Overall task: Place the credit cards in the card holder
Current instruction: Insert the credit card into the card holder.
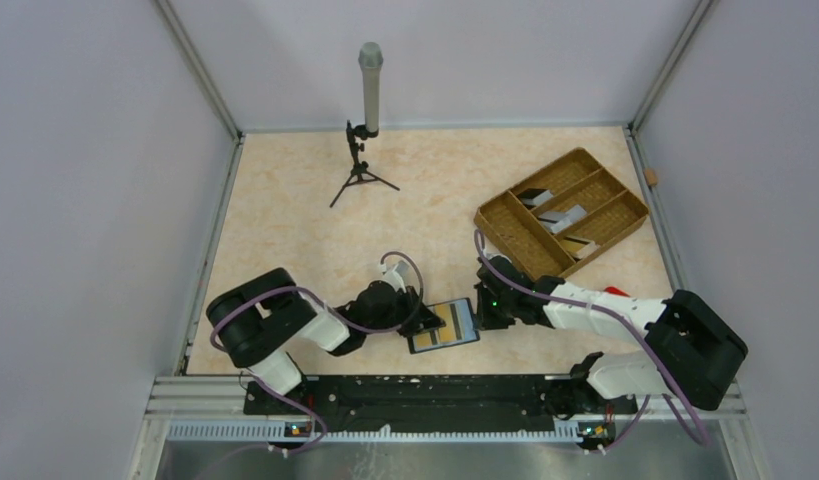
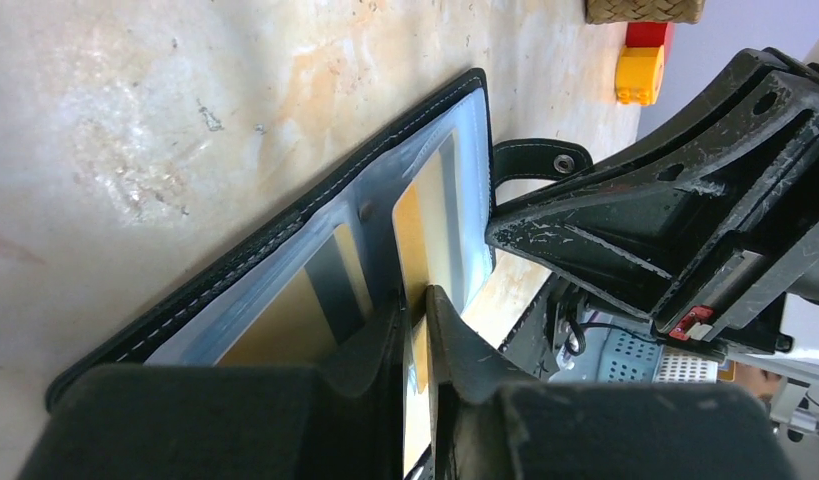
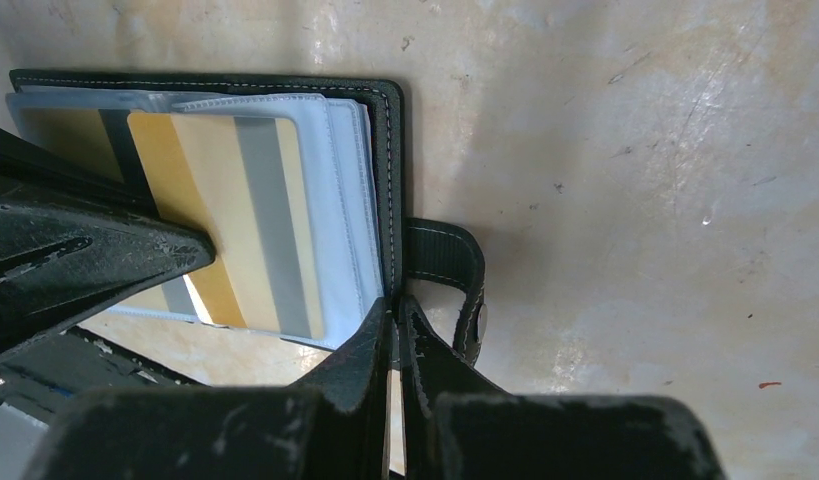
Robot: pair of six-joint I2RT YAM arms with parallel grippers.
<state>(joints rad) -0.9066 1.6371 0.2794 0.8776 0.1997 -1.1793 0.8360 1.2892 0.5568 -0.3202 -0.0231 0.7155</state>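
Observation:
The card holder (image 1: pixel 443 325), a black bifold wallet, lies open on the table near the front edge. My left gripper (image 2: pixel 415 295) is slightly open on a tan credit card with a grey stripe (image 2: pixel 417 225), which lies partly in the wallet's clear sleeve (image 2: pixel 285 270). In the right wrist view this card (image 3: pixel 225 210) lies over the wallet's pale lining, with the left gripper's finger (image 3: pixel 95 260) on it. My right gripper (image 3: pixel 395 305) is shut on the wallet's right edge (image 3: pixel 390 180), next to the clasp tab (image 3: pixel 445 262). More cards (image 1: pixel 562 214) lie in the woven tray.
A brown woven divided tray (image 1: pixel 510 230) stands at the back right. A microphone on a small tripod (image 1: pixel 365 130) stands at the back centre. A red and yellow block (image 2: pixel 640 60) lies right of the wallet. Walls enclose the table on three sides.

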